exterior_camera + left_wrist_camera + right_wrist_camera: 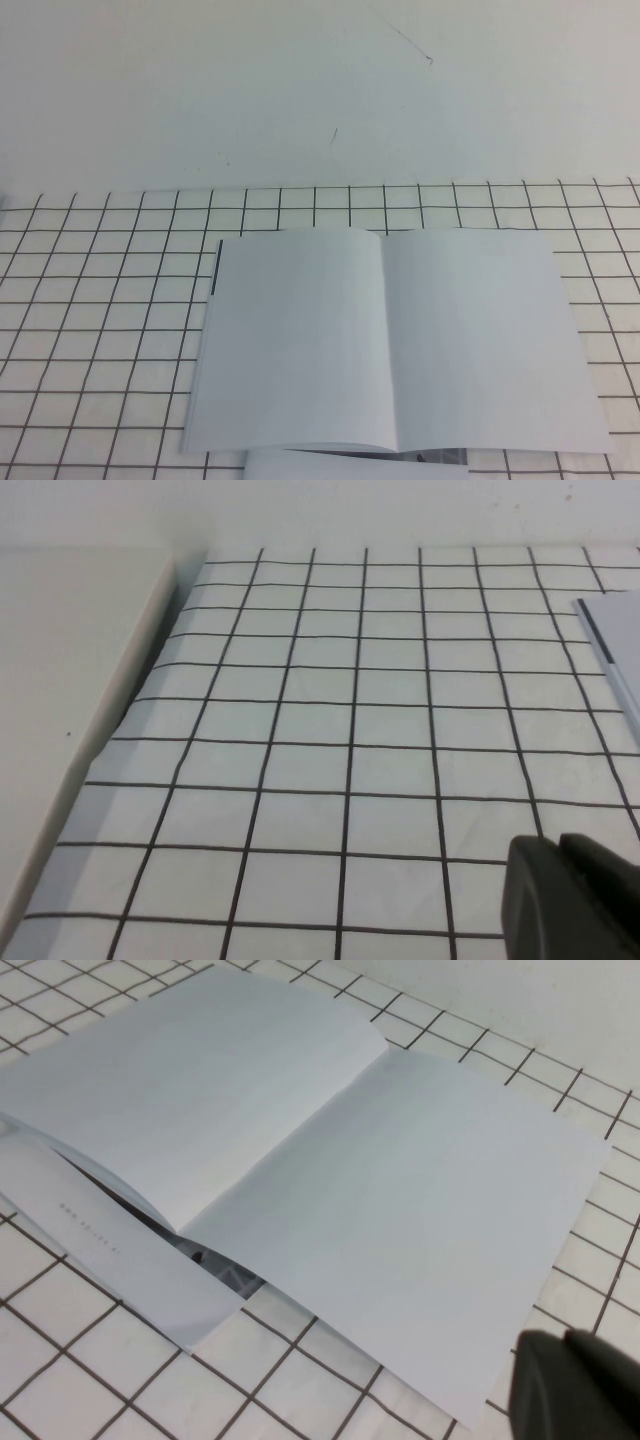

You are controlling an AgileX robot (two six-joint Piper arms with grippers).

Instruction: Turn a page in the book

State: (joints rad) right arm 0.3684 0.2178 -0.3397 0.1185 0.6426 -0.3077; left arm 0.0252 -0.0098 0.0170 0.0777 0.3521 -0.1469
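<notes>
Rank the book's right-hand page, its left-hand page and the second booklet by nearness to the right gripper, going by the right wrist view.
The right gripper, jaws shut, hangs at the near right corner of the book; the left gripper sits over the grid cloth.
1. Right-hand page, just beside it.
2. Second booklet, poking out at the near edge.
3. Left-hand page, beyond the fold.

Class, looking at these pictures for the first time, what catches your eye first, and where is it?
The open book dominates: two blank white pages lying flat on the black-gridded cloth. A second booklet's white edge pokes out under its near edge. The left gripper is off to the book's left above bare cloth; the right gripper, shut, sits by the book's right side.
</notes>
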